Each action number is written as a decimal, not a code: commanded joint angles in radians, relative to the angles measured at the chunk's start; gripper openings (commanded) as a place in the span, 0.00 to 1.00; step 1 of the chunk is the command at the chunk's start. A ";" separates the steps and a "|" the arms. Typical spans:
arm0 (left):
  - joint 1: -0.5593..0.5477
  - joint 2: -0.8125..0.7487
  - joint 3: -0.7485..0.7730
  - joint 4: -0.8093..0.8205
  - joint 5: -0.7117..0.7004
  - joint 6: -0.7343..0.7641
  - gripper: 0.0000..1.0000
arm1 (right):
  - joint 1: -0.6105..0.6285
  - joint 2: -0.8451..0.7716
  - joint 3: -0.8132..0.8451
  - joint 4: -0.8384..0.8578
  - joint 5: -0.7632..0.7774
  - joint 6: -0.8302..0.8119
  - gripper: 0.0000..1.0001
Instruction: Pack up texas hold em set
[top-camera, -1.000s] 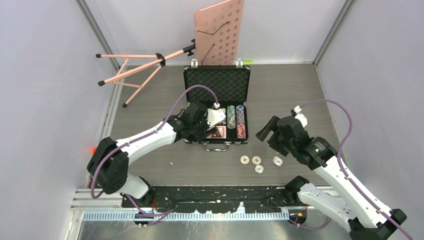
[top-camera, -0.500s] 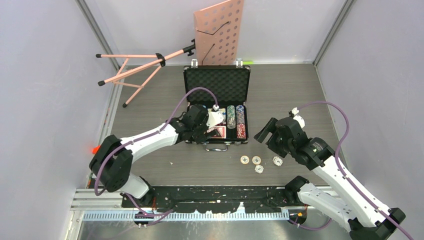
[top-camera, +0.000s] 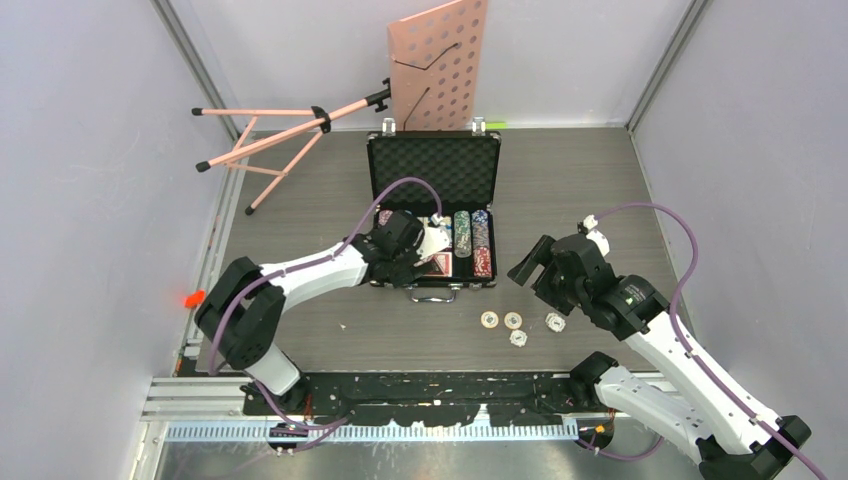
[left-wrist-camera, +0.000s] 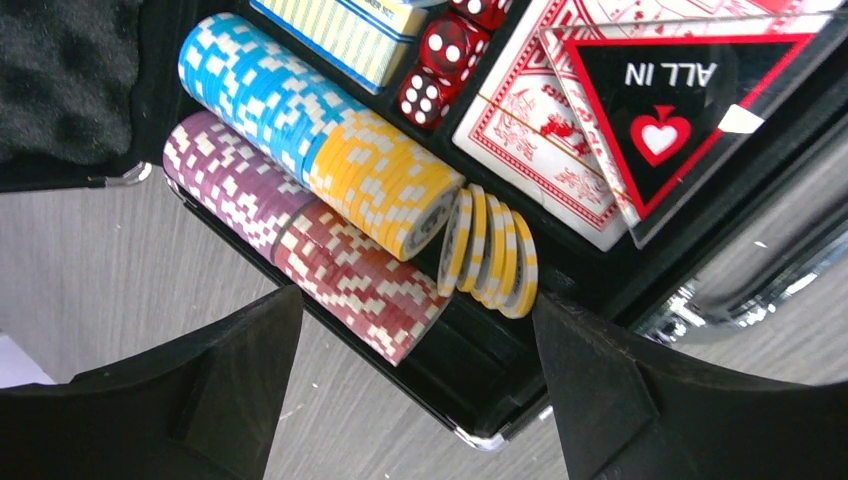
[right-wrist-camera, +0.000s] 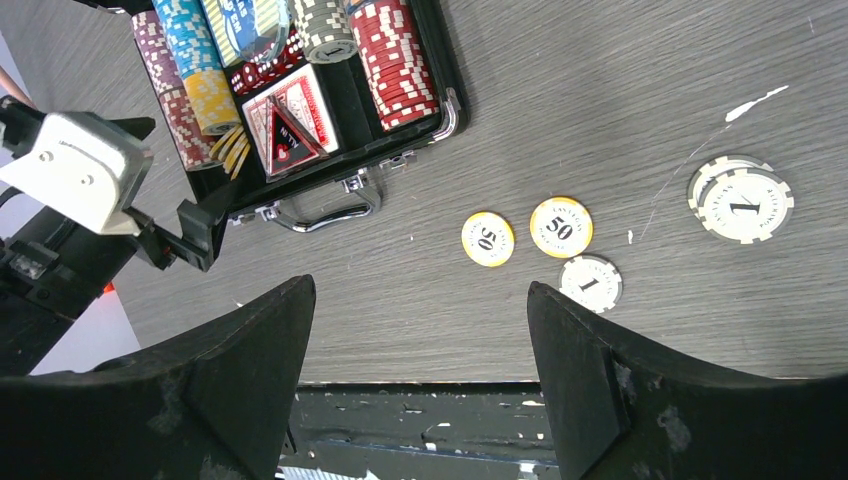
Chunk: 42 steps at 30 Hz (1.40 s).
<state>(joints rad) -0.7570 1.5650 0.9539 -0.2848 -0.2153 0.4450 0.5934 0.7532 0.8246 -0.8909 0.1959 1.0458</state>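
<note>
The texas hold em set's black briefcase (top-camera: 433, 165) lies open mid-table, foam lid tipped back. Its tray holds rows of chips (left-wrist-camera: 300, 130), red dice (left-wrist-camera: 440, 70), a card deck (left-wrist-camera: 530, 150) and an "ALL IN" triangle (left-wrist-camera: 670, 110). A few yellow chips (left-wrist-camera: 490, 250) lean loosely at the end of the yellow row. My left gripper (left-wrist-camera: 415, 300) hovers open and empty over the case's near left corner (top-camera: 412, 266). Right of the case, my right gripper (right-wrist-camera: 420, 288) hangs open and empty above the table (top-camera: 528, 262). Several loose chips (right-wrist-camera: 561, 227) lie near it (top-camera: 513, 320).
A pink music stand (top-camera: 437, 60) leans at the back wall behind the case, its tripod legs (top-camera: 270, 140) lying across the back left. Grey walls close in both sides. The black mounting rail (top-camera: 420, 385) runs along the near edge.
My left gripper's jaws have spread wider and it has lowered slightly over the case's near left corner. The right arm has barely moved.
</note>
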 joint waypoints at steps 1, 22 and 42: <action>0.003 0.045 0.070 0.043 -0.064 0.028 0.84 | -0.003 0.003 0.002 0.021 0.000 0.006 0.84; 0.008 0.043 0.069 0.057 -0.134 0.073 0.87 | -0.002 0.033 0.005 0.004 0.015 0.010 0.86; 0.007 -0.077 0.036 0.017 -0.074 -0.045 1.00 | -0.002 0.221 0.025 -0.030 -0.013 -0.170 0.99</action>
<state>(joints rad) -0.7525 1.5867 1.0061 -0.2661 -0.3035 0.4717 0.5934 0.9176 0.8211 -0.9218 0.1909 0.9699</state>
